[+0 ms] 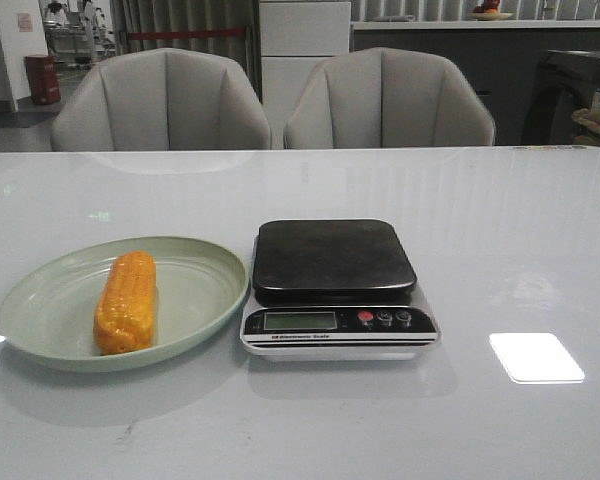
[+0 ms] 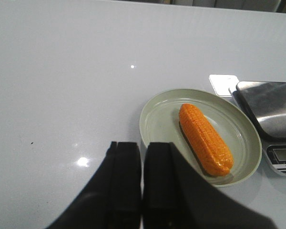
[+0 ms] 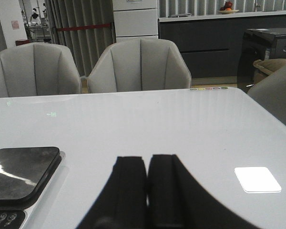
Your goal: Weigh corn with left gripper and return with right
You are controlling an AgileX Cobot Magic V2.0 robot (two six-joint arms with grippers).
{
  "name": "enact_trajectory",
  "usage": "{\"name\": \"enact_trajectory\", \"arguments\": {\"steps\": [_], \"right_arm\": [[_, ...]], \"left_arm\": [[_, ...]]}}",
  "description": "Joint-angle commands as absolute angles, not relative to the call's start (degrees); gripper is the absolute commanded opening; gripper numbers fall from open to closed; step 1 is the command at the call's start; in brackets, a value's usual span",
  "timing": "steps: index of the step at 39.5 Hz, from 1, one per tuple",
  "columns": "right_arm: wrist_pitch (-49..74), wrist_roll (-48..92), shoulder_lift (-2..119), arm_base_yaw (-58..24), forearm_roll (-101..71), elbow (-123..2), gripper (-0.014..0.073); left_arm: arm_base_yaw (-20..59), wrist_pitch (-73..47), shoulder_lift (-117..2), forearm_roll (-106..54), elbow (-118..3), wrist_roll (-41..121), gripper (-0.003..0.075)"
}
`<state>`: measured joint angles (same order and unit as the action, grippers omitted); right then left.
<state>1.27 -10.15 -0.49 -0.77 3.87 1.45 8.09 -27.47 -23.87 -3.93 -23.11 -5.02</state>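
Left wrist view: my left end effector, closed on nothing, sits lower centre; the short orange-yellow corn cob lies right of it in the pale green oval plate, long axis slanting toward lower right.

One corn, one plate, one scale, two chairs, two claws.

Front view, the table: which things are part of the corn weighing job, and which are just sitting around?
Part of the job:
corn, lying in the green plate
scale, platform bare
left gripper, shut
right gripper, shut

Just around:
two grey chairs behind the table
red bin far back
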Motion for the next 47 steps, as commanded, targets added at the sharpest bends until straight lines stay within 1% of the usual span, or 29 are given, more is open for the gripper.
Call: {"name": "enact_trajectory", "arguments": {"steps": [1,5,6,8,10,12,19,30,39,42,47], "right_arm": [[-3.16,-9.72,-1.68,-0.42,4.4,2.06,0.0156],[-3.16,-9.72,-1.68,-0.42,4.4,2.06,0.0156],[-3.16,-9.72,-1.68,-0.42,4.4,2.06,0.0156],[-3.16,-9.72,-1.68,-0.42,4.4,2.06,0.0156],[-3.16,-9.72,-1.68,-0.42,4.4,2.06,0.0156],[-3.16,-9.72,-1.68,-0.42,4.4,2.06,0.0156],[-3.16,-9.72,-1.68,-0.42,4.4,2.06,0.0156],[-3.16,-9.72,-1.68,-0.42,4.4,2.06,0.0156],[-3.16,-9.72,-1.68,-0.42,4.4,2.06,0.0156],[-3.16,-9.72,-1.68,-0.42,4.4,2.06,0.0156],[-3.16,-9.72,-1.68,-0.42,4.4,2.06,0.0156]], "left_arm": [[8.94,-22.63,-26.23,-4.55,-26.28,-5.68,0.0209],[11.22,-22.63,-28.17,-4.11,-28.19,-5.25,0.0358],[11.96,-22.73,-28.97,-3.57,-28.75,-5.26,0.0417],[13.16,-23.3,-30.24,-2.7,-29.86,-5.26,0.0493],[14.06,-24.1,-31.7,-2.3,-30.85,-5.26,0.0551],[14.64,-24.78,-33.35,-2.3,-31.82,-5.26,0.0582],[15.14,-24.51,-39.85,-3.03,-34.81,-5.26,0.0587],[15.48,-22.24,-52.02,-9.37,-39.12,-5.26,0.0587],[21.08,-14.4,-64.09,-9.46,-40.02,-5.36,0.057],[22.54,-14.29,-69.01,-9.46,-41.48,-5.47,0.0557],[23.81,-14.64,-76.76,-10.3,-44.83,-5.8,0.0556]]}}
